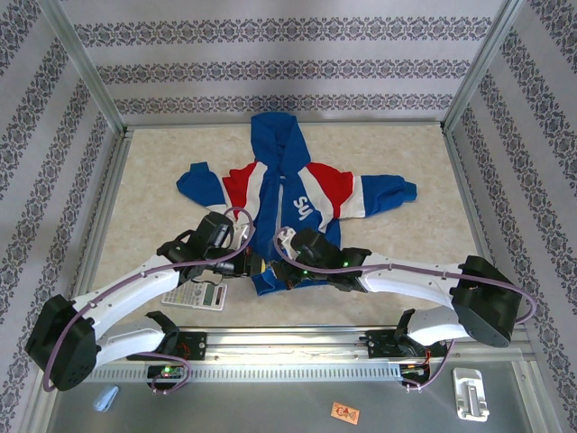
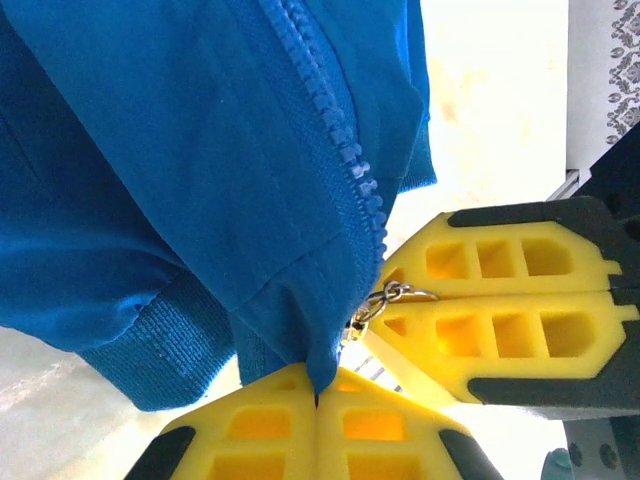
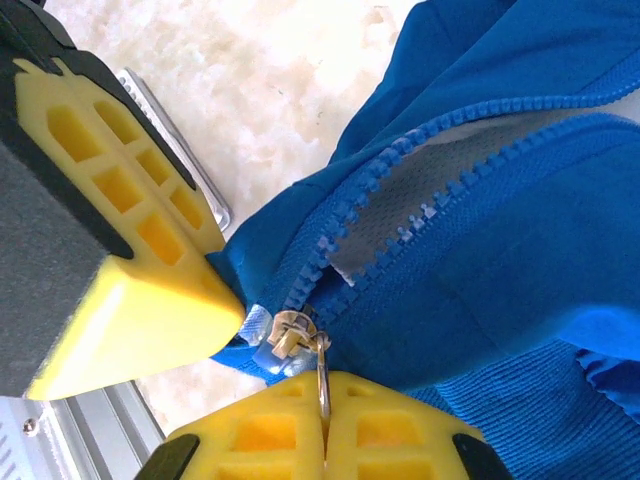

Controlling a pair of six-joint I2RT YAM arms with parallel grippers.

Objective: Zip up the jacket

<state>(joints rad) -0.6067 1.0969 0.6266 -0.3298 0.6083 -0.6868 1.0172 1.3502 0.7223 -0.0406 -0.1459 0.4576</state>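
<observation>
The blue jacket point(image 1: 288, 194), with red and white chest and sleeve panels, lies flat on the table with its hood at the far end. Both grippers meet at its near hem. My left gripper point(image 2: 318, 400) is shut on the bottom corner of the blue hem point(image 2: 300, 340), beside the zipper teeth point(image 2: 345, 150). My right gripper point(image 3: 323, 405) is shut on the metal ring pull point(image 3: 322, 370) of the zipper slider point(image 3: 285, 335), which sits at the bottom of the zipper. Above the slider the teeth point(image 3: 420, 190) are parted over grey lining. In the top view the left gripper point(image 1: 255, 267) and right gripper point(image 1: 283, 267) nearly touch.
A calculator point(image 1: 194, 296) lies near the front left under my left arm. An aluminium rail point(image 1: 288, 343) runs along the table's near edge. Beyond it lie a white part point(image 1: 471, 394), an orange card point(image 1: 344, 413) and a blue scrap point(image 1: 106, 398). Metal frame posts stand at the far corners.
</observation>
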